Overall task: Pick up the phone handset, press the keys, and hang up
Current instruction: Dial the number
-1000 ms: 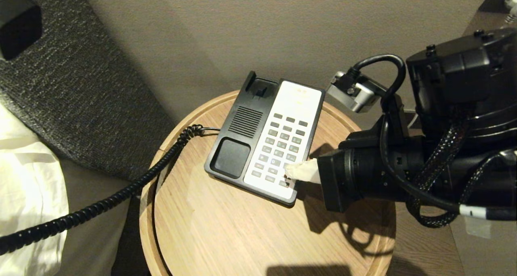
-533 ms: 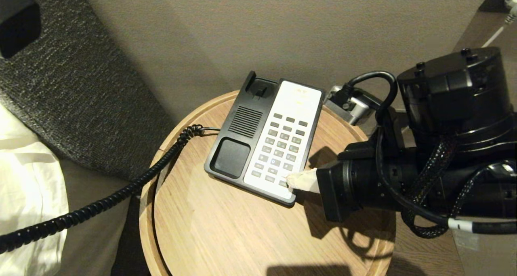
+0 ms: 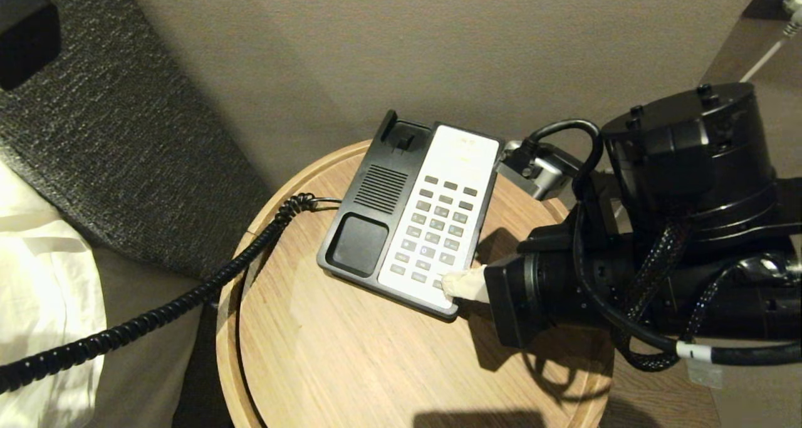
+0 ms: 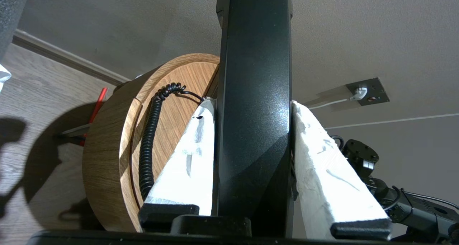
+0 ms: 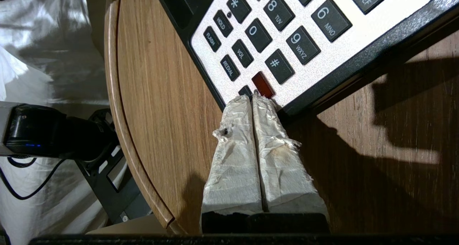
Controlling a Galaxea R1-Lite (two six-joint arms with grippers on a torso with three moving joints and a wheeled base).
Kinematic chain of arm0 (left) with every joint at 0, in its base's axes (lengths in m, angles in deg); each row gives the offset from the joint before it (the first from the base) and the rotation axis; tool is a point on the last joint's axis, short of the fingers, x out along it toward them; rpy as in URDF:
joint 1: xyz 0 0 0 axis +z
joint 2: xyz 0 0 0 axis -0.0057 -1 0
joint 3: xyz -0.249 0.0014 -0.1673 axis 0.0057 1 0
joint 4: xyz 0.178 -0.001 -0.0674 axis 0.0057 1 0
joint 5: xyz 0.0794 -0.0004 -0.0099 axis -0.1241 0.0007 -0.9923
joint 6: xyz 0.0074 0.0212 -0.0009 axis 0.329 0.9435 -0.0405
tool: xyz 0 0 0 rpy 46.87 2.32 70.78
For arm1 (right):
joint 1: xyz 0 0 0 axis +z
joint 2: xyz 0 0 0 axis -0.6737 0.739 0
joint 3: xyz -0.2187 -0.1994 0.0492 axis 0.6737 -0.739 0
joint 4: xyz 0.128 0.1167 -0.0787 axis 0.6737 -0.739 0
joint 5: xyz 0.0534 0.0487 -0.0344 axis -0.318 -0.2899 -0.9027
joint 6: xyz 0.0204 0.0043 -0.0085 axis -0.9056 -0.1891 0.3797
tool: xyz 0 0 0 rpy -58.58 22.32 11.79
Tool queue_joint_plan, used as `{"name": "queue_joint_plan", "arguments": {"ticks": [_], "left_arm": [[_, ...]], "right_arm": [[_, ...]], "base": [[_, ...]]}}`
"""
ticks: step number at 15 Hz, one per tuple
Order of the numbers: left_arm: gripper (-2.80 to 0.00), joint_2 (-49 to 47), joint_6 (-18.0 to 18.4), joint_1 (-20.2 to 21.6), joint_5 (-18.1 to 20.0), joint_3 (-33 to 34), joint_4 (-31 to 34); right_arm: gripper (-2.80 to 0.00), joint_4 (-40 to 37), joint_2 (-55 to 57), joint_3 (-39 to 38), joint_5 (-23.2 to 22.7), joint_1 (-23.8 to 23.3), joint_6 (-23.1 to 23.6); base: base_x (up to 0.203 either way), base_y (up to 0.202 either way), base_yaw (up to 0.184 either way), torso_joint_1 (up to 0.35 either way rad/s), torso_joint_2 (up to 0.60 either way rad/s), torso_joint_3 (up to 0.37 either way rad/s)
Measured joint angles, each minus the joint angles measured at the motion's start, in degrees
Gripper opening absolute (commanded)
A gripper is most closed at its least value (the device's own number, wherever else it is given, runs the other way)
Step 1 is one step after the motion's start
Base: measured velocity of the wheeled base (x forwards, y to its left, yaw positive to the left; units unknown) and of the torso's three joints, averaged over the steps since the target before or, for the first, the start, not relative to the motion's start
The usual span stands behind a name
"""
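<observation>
Right wrist view shows the right gripper (image 5: 254,96) with its two white-wrapped fingers pressed flat together, nothing between them, the tips resting on the bottom row of the keys (image 5: 272,33) at the near corner of the phone base (image 5: 376,55), touching a small dark key and the red one beside it. Key labels that can be read are 0, 8 TUV, 9 WXYZ, 6 MNO, JKL, DEF, *, #, HOLD, FLASH, VOL and REDIAL. From the head view the same gripper (image 3: 446,284) reaches in from the right edge of the round wooden tabletop (image 3: 351,365), and the phone base (image 3: 410,218) sits toward the far edge by the wall, its cradle bare.

Left wrist view shows the left gripper (image 4: 252,107) closed part-way on the phone handset (image 4: 252,94), a white-wrapped finger flat against each side of the black receiver, held off the left edge of the tabletop (image 4: 107,155). The coiled cord (image 3: 156,318) runs from the base over the left edge toward the bed (image 3: 44,302).
</observation>
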Motion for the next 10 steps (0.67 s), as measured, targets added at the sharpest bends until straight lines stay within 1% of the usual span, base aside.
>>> {"name": "queue_joint_plan", "arguments": {"ticks": [10], "left_arm": [[-2.80,0.30,-0.02,0.00,0.02,0.17,-0.10]], "right_arm": [[-2.80,0.18,1.48,0.00,0.37,-0.02,0.28]], "base": [[0.000,0.000,0.000,0.000,0.00,0.000]]}}
